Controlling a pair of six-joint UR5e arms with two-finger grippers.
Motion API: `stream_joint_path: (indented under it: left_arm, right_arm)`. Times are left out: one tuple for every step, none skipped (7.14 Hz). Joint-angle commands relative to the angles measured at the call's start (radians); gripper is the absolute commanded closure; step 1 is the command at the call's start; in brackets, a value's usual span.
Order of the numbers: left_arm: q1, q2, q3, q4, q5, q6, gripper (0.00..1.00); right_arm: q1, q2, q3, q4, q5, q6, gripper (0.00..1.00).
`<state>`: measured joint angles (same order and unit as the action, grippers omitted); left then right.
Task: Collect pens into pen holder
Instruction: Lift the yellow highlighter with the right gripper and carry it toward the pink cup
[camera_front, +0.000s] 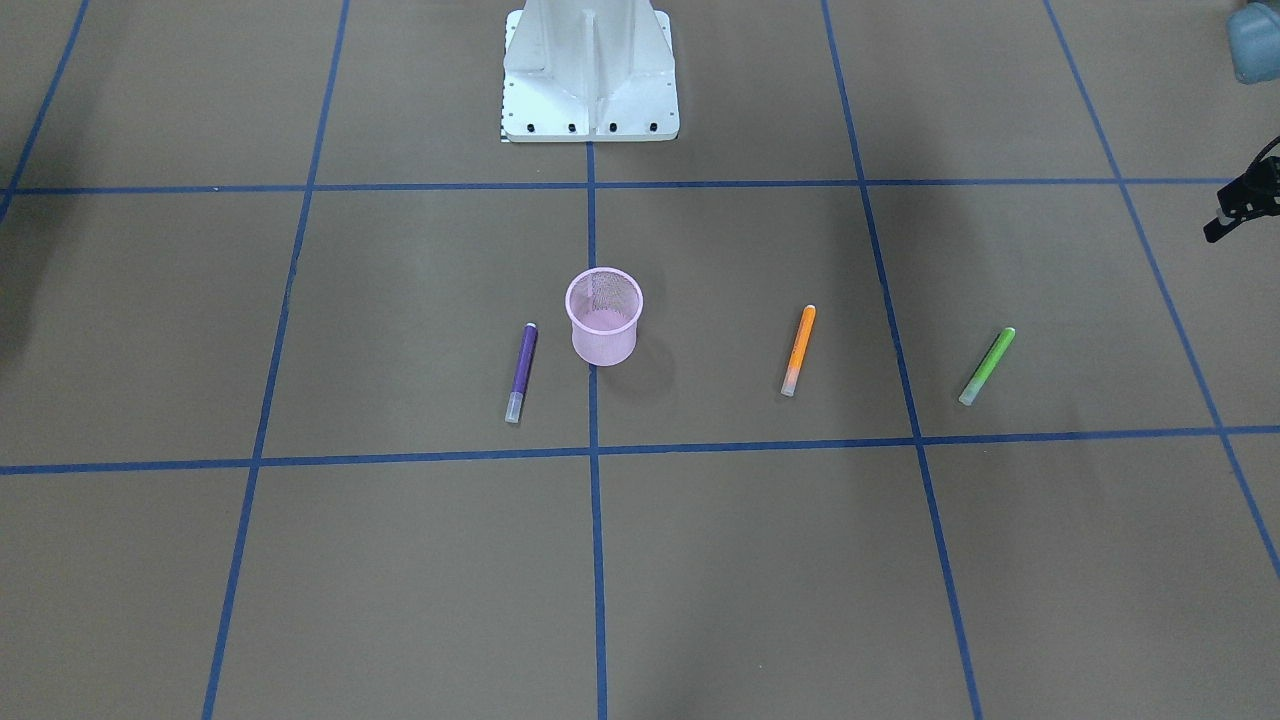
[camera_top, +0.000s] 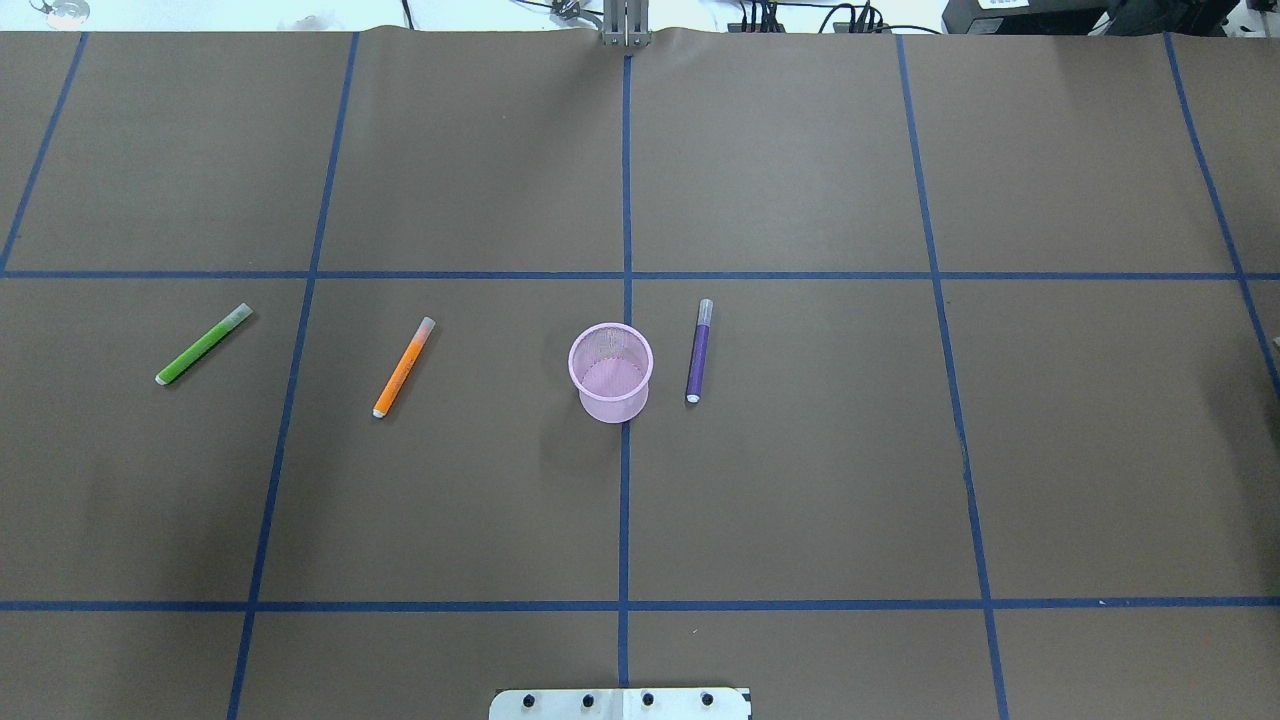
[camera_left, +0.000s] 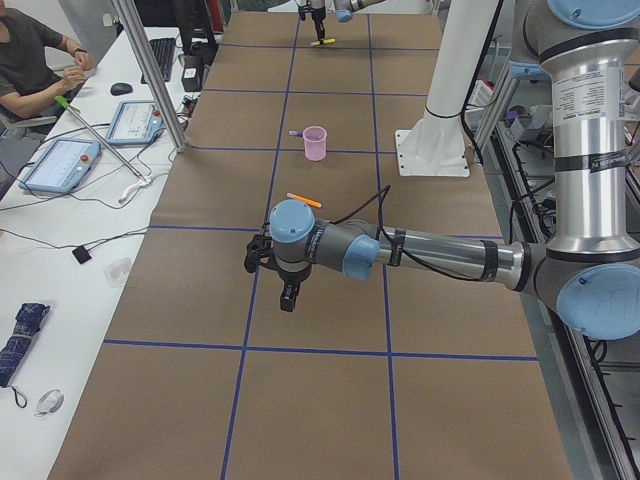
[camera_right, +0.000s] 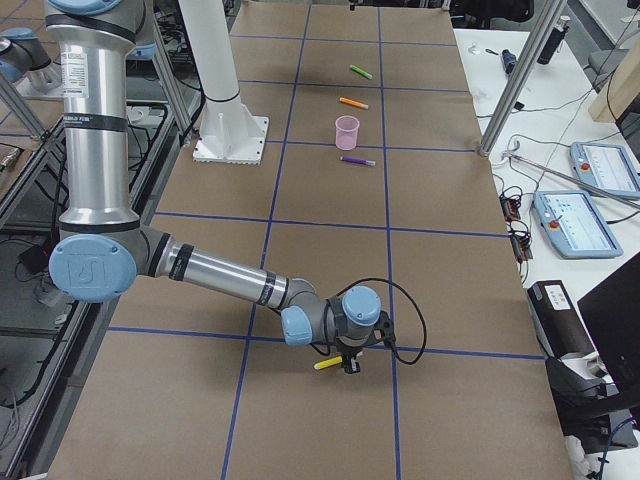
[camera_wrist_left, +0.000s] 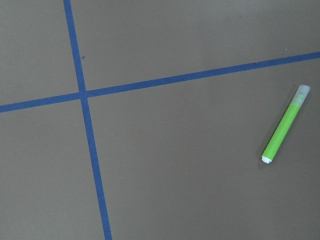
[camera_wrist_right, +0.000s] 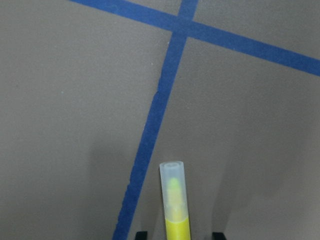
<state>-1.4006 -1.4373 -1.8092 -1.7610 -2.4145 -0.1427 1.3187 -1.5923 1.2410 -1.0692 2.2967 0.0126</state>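
R hand (camera_right: 348, 367) fingers spread either side of yellow pen (camera_wrist_right: 174, 210) flat on bench (camera_wrist_right: 75, 100) — no clamp. L hand (camera_left: 288, 297) — empty; open or closed, can't tell. Pen holder (camera_top: 611, 372) upright.

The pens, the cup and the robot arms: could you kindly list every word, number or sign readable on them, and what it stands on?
No text can be read in any view.
The purple pen, orange pen, green pen, yellow pen and pink cup: no print shows.
The left arm's label: too small to read.
The right arm's label: too small to read.
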Motion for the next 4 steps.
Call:
stream_joint_path:
  left_arm:
    - [0.000, 0.000, 0.001, 0.000, 0.000, 0.002, 0.00]
    - [0.000, 0.000, 0.001, 0.000, 0.000, 0.002, 0.00]
    - [0.000, 0.000, 0.001, 0.000, 0.000, 0.002, 0.01]
    - [0.000, 0.000, 0.001, 0.000, 0.000, 0.002, 0.01]
  right_arm:
    - [-0.003, 0.000, 0.000, 0.000, 0.001, 0.001, 0.52]
    - [-0.004, 0.000, 0.000, 0.000, 0.001, 0.000, 0.52]
    - [-0.004, 0.000, 0.000, 0.000, 0.001, 0.000, 0.53]
    - [-0.004, 0.000, -0.002, 0.000, 0.001, 0.001, 0.58]
